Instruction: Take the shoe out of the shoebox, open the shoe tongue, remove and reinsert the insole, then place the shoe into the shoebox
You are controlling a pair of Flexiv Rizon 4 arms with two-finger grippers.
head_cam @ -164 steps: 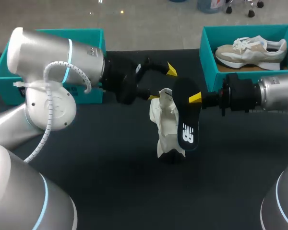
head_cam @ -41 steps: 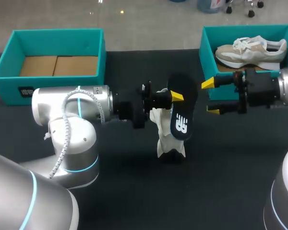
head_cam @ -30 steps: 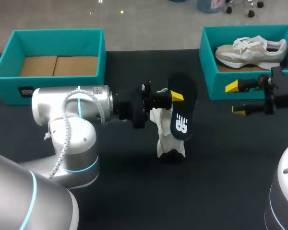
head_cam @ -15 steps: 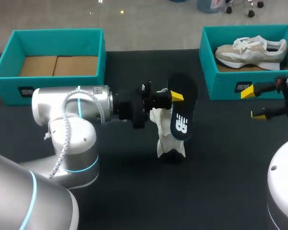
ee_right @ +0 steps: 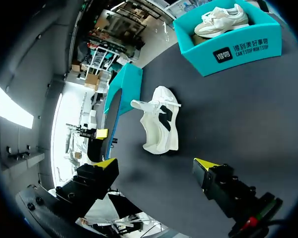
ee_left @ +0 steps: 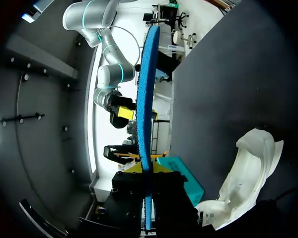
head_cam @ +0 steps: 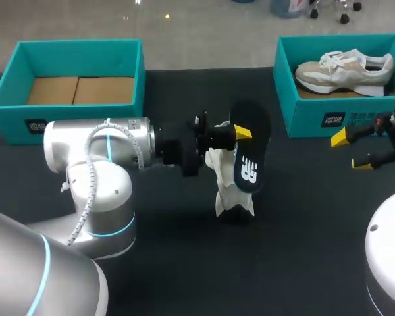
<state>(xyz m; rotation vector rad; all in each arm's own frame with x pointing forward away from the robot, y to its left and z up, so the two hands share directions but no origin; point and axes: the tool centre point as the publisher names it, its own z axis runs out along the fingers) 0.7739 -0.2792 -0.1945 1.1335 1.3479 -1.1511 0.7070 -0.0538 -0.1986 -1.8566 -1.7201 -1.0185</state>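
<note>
Head view: left end effector (head_cam: 240, 133) pinches the insole (head_cam: 249, 161); right end effector (head_cam: 351, 151) stands spread wide.

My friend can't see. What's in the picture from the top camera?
The left tool holds a black insole upright next to a white shoe on the dark table. The right tool hangs open near a teal shoebox with a beige shoe inside.
</note>
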